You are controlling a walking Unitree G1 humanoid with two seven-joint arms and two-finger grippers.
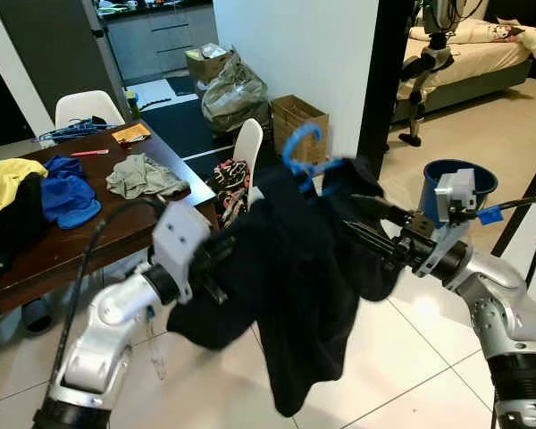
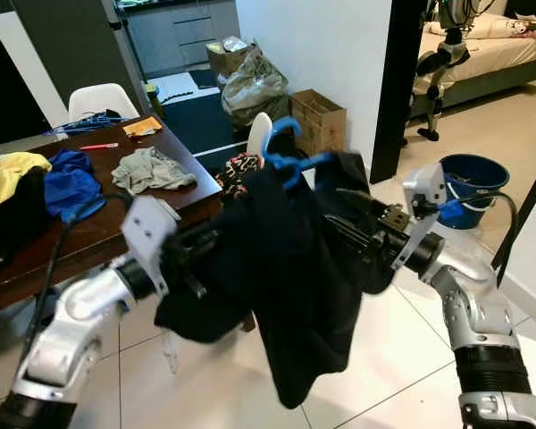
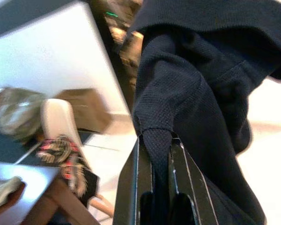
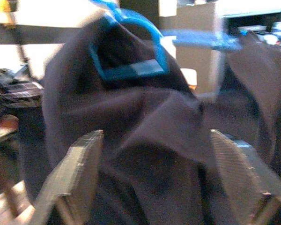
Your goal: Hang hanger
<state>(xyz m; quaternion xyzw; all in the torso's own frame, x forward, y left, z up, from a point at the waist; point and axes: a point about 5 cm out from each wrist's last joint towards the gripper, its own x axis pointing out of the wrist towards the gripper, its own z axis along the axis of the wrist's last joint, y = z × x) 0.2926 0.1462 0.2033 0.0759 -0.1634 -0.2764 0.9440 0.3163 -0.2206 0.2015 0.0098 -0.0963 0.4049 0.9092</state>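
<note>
One blue hanger (image 2: pixel 286 152) carries one dark garment (image 2: pixel 299 268). Two white chairs (image 1: pixel 87 107) stand at the surface (image 1: pixel 134 223). One blue bucket (image 2: pixel 473 179) sits on the floor.

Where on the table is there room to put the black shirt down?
The wooden table is bare between the beige cloth and the blue cloth, and along its near edge. Its left end is crowded with piled clothes.

Head stereo downward; wrist cameras close.
</note>
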